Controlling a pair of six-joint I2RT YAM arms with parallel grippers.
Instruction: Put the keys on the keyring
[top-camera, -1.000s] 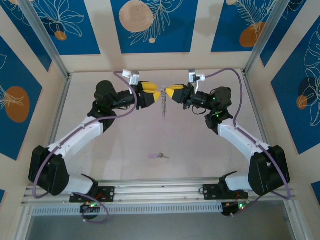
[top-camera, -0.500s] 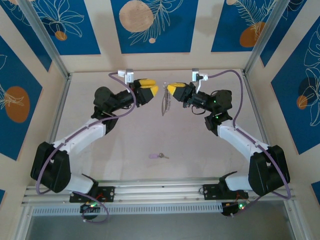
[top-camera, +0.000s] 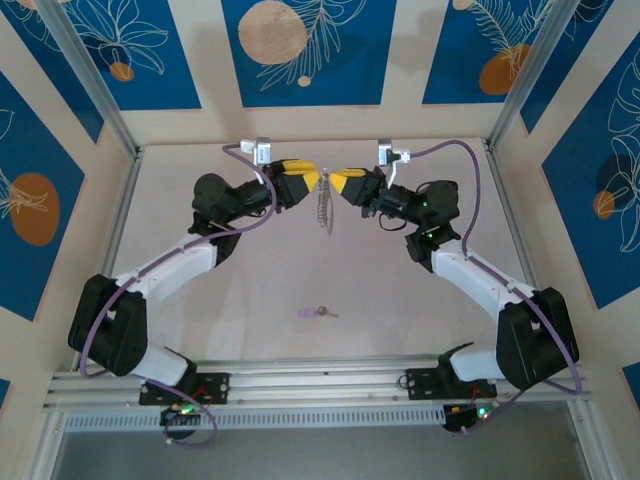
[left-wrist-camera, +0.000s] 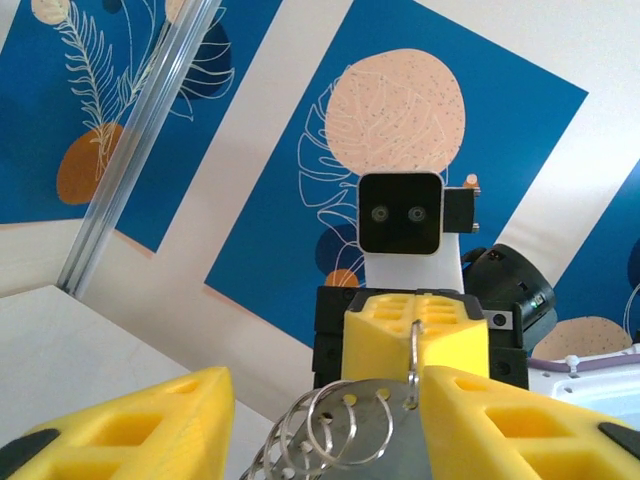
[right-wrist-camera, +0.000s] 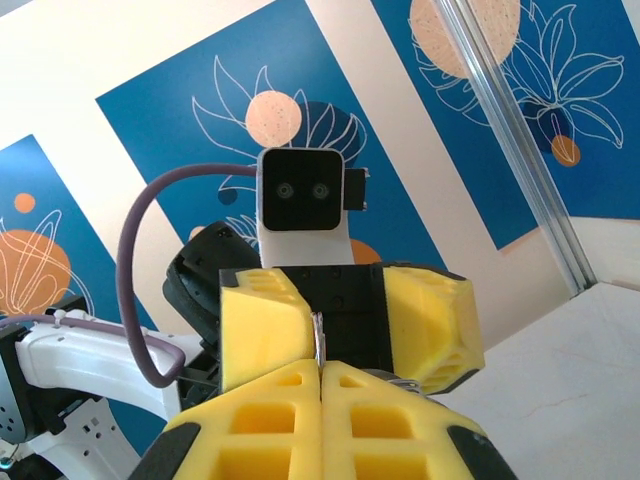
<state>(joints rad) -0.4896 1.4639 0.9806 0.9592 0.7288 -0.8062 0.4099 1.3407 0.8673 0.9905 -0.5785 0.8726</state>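
**Top view.** The left pincer (top-camera: 308, 180) and the right pincer (top-camera: 338, 184) meet nose to nose above the far middle of the table (top-camera: 250, 270). The keyring (top-camera: 322, 208) dangles just below their tips. The key (top-camera: 318, 312) lies flat on the table, well apart from both pincers, back towards the arm bases and roughly midway between them. Nothing is threaded yet. The step in hand appears to be a hand-over or a steadying of the ring between the two arms.

**Left wrist view.** The left pincer's own yellow fingers (left-wrist-camera: 140, 420) stand wide apart, with the ring's coiled side lying in the gap between them. Facing them, the right pincer's pads are pressed together on the ring's thin wire, under its wrist camera (left-wrist-camera: 402, 213).

**Right wrist view.** The right pincer's fingers are clamped together on a sliver of metal. Beyond them, the left pincer's pads are parted on either side of it. Blue leaf-patterned wall panels (right-wrist-camera: 400, 120) fill the background.

**What comes next.** One pincer probably needs a firm, settled hold on the ring so the other can drop to the key. The key is tiny and lies flat, so it likely calls for a fine pinch at its lilac head. Nothing lies on the table between the pincers and the key. The likelier trouble is the ring itself, which hangs loosely and may swing or slip.
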